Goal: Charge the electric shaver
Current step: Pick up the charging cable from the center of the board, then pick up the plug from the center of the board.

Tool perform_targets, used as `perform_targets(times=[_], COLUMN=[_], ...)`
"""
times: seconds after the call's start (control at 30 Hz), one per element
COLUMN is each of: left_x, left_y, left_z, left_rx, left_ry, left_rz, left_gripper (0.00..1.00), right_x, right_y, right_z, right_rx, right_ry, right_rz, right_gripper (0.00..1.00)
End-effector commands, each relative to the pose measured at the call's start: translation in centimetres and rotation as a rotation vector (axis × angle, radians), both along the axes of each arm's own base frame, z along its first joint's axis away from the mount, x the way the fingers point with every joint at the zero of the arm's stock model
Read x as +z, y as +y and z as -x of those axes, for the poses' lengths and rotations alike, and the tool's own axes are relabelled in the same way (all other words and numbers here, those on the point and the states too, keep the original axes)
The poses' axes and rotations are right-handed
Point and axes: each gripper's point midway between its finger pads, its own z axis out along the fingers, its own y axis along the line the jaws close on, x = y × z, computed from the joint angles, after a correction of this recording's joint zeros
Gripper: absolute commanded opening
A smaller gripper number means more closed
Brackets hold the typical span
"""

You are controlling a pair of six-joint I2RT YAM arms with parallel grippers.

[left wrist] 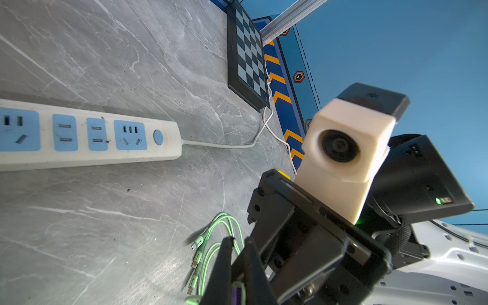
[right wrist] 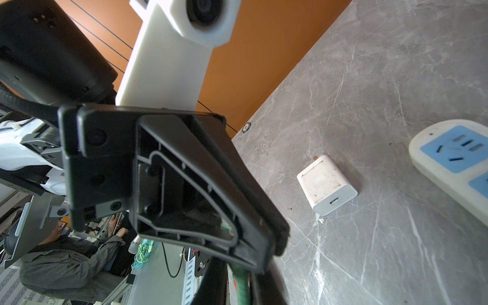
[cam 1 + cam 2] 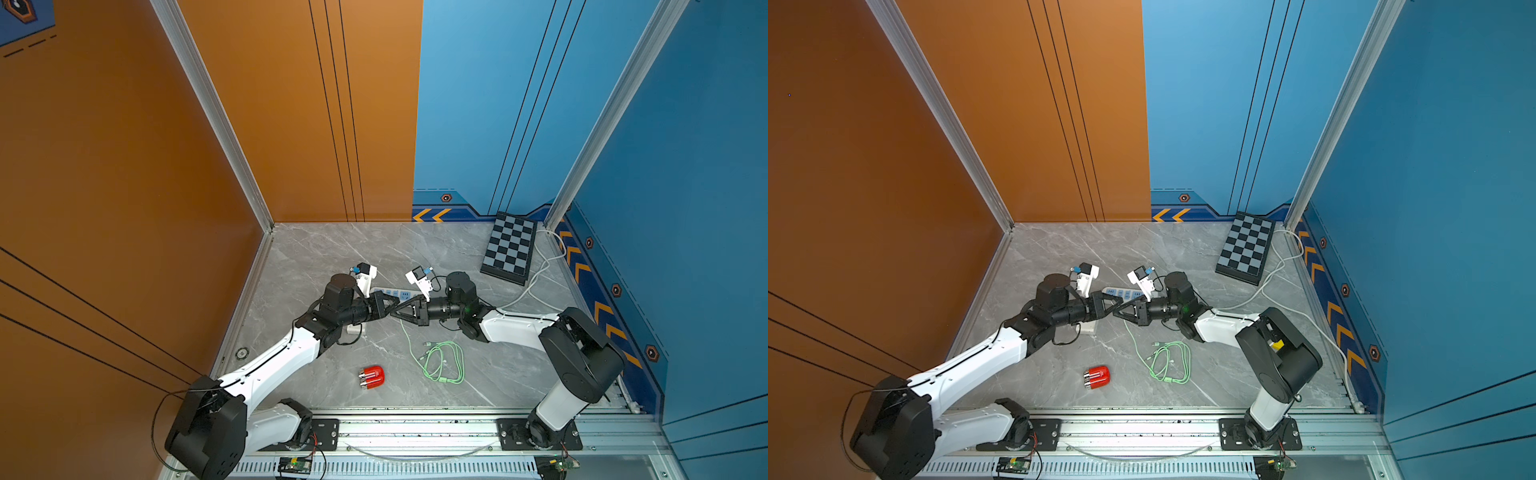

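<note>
Well, both arms are stretched in from their bases at the near edge. Each elbow is lifted and each forearm runs low and nearly level over the grey marble-patterned table [image 3: 332, 257]. They meet nose to nose just in front of the long white power strip with blue sockets [image 1: 87, 137].

The left gripper [image 3: 386, 309] points toward its partner, and its fingers are pressed together on the plug end of a thin mint-green cable [image 3: 442, 361]. The right gripper [image 3: 401, 312] faces it tip to tip. In the right wrist view the cable [image 2: 241, 285] runs between its fingers, which sit close on either side, but I can't tell whether they actually pinch it. From that meeting point the cable drops to the table and ends in a loose coil toward the front edge.

The glossy red capsule-shaped electric shaver [image 3: 371, 377] [image 3: 1096, 377] lies on its side on the table nearer the front edge, well apart from both grippers and a little way from the coil.

A small white cube charger block [image 2: 326, 184] lies flat under the left wrist, near the strip. A black-and-grey chequered board [image 3: 510, 248] lies in the far corner.
</note>
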Motion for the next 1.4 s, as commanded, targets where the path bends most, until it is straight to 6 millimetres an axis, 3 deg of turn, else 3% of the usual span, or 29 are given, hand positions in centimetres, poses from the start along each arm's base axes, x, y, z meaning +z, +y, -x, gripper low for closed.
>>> perform_targets(times=[0.0, 0.17, 0.2, 0.37, 0.43, 0.6, 0.77, 0.93, 1.03, 1.2, 1.37], left_x=[-2.5, -3.4, -3.7, -4.2, -4.2, -3.4, -0.9, -2.5, -4.4, -7.0, -8.7], left_y=[0.7, 1.4, 1.7, 3.7, 4.7, 8.2, 12.4, 15.2, 16.0, 14.2, 13.0], left_z=[0.8, 1.1, 1.2, 1.2, 1.0, 0.7, 0.1, -0.4, -0.8, -0.9, -0.1], left_rx=[-0.023, -0.027, -0.024, -0.002, 0.023, 0.093, 0.152, 0.039, -0.105, -0.419, -0.676], left_ry=[0.043, 0.045, 0.046, 0.048, 0.041, 0.039, -0.043, -0.051, -0.082, -0.210, -0.304], left_rz=[-0.053, -0.101, -0.117, -0.183, -0.204, -0.290, -0.487, -0.845, -1.086, -1.364, -1.441], left_gripper=[0.00, 0.01, 0.06, 0.55, 0.62, 0.66, 0.69, 0.70, 0.69, 0.67, 0.67], right_x=[2.2, 1.8, 1.5, 0.6, 0.2, -2.1, -5.2, -6.3, -6.7, -6.7, -6.8], right_y=[-0.1, -0.3, -0.3, -0.5, -0.7, -1.2, -2.9, -4.4, -5.3, -6.2, -7.2], right_z=[0.2, 0.2, 0.3, 0.2, 0.2, 0.2, 0.7, 1.2, 1.4, 1.8, 1.5], right_rx=[0.018, 0.016, 0.019, 0.015, 0.010, -0.004, -0.017, -0.030, -0.039, -0.046, -0.056], right_ry=[-0.061, -0.054, -0.048, -0.039, -0.039, -0.029, -0.032, -0.030, -0.028, -0.015, -0.016], right_rz=[-0.058, -0.046, -0.039, 0.002, 0.022, 0.130, 0.308, 0.395, 0.434, 0.442, 0.451], right_gripper=[0.06, 0.00, 0.00, 0.00, 0.00, 0.00, 0.00, 0.00, 0.00, 0.00, 0.00])
